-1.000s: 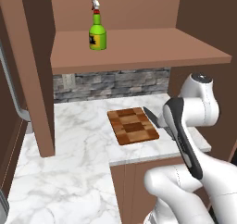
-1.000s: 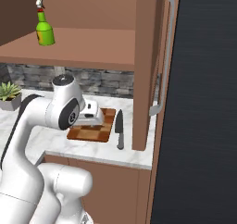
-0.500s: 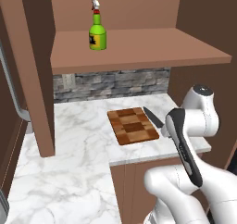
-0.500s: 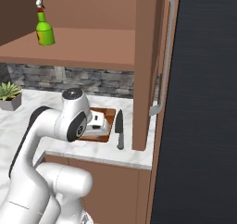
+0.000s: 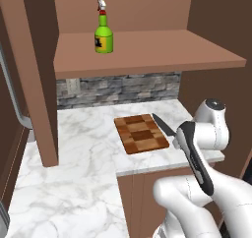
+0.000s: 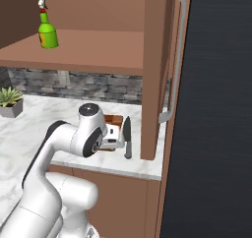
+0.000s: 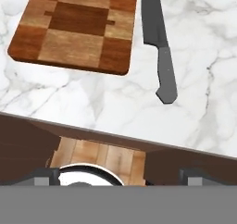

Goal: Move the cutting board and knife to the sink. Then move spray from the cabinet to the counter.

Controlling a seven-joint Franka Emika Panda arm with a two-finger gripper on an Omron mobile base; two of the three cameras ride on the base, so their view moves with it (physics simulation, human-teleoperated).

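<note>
well, claw (image 7: 115, 172) spread apart — checkered wooden cutting board (image 7: 76, 26) beside dark grey pointed knife (image 7: 159, 47).

Nothing can be read; the spray (image 5: 103, 34) bottle's label looks too small to make out.

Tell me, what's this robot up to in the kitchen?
It is getting ready to clear the counter. Its claw is open and empty, at the counter's front edge and looking at the board and the knife. Both lie flat on the marble, the knife just beside the board; neither has been picked up. A green spray stands on the cabinet shelf above.
</note>
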